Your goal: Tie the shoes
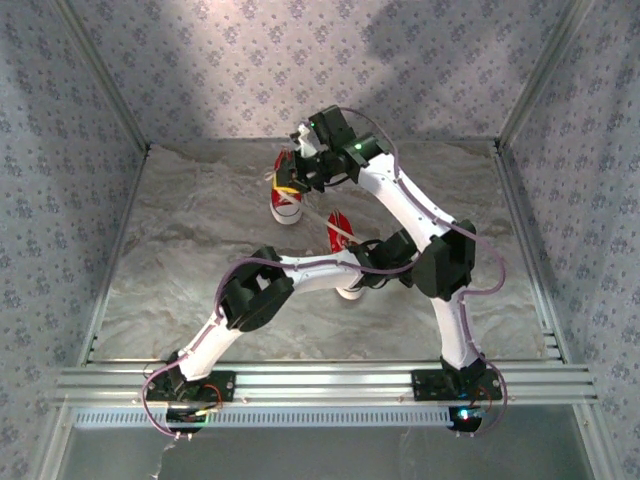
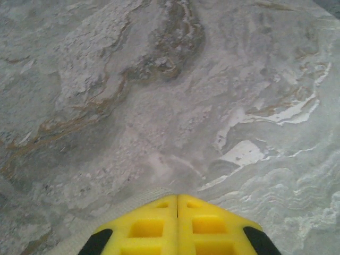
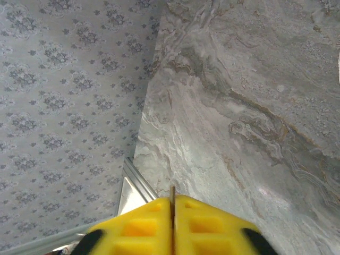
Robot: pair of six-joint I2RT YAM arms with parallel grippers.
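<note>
far sneaker [image 1: 286,205]: red canvas, white toe cap, being kept upright, toe being pointed toward the near edge.
near sneaker [image 1: 340,232]: red, white-soled, being kept close beside it.
lace [image 2: 119,211]: white, flat, being held straight.

Top view: the white-and-black left arm [image 1: 310,268] bends sharply at the elbow, its forearm reaching rightward. The white-and-black right arm [image 1: 400,200] rises, folds and stretches far forward-left. Wrist views: the yellow-fingered left gripper [image 2: 177,197] and the yellow-fingered right gripper [image 3: 173,198], each with jaws pressed together.
</note>
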